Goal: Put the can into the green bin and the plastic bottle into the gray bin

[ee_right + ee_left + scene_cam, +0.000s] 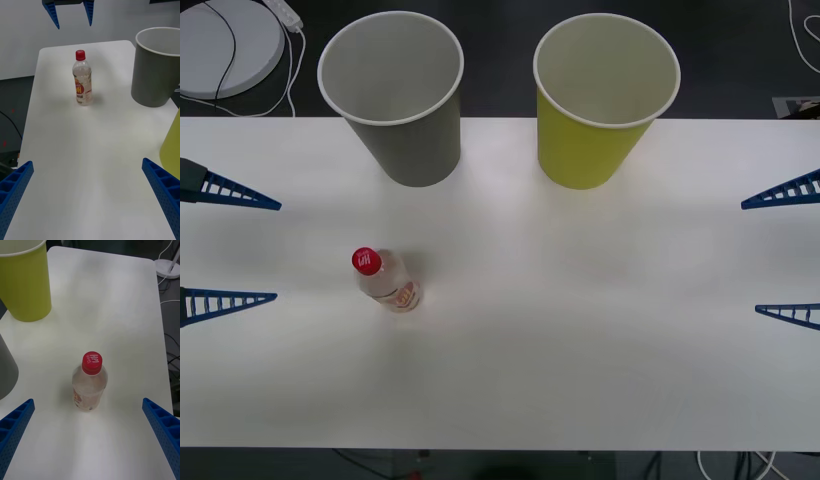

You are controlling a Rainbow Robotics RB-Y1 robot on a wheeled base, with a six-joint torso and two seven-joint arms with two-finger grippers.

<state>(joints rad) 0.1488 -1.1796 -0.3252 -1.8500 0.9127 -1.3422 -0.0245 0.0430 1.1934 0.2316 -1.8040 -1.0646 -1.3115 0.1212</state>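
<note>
Front view, going left to right: the left gripper (230, 245) sits at the left edge of the white worktop (580, 330), jaws spread wide with nothing between them. Just to its right stands the plastic bottle (388, 281) — upright, red cap on, alone on the worktop and touching nothing. Behind it, toward the far edge, is the gray bin (402, 95), upright and open-topped. Next over is the green bin (598, 100), also upright, beside the gray one with a gap between them. At the far right edge is the right gripper (785, 252), jaws just as wide and holding nothing, well apart from the bottle. From the left wrist view the bottle stands straight ahead of that gripper's blue fingers (15, 427) — not between them.
</note>
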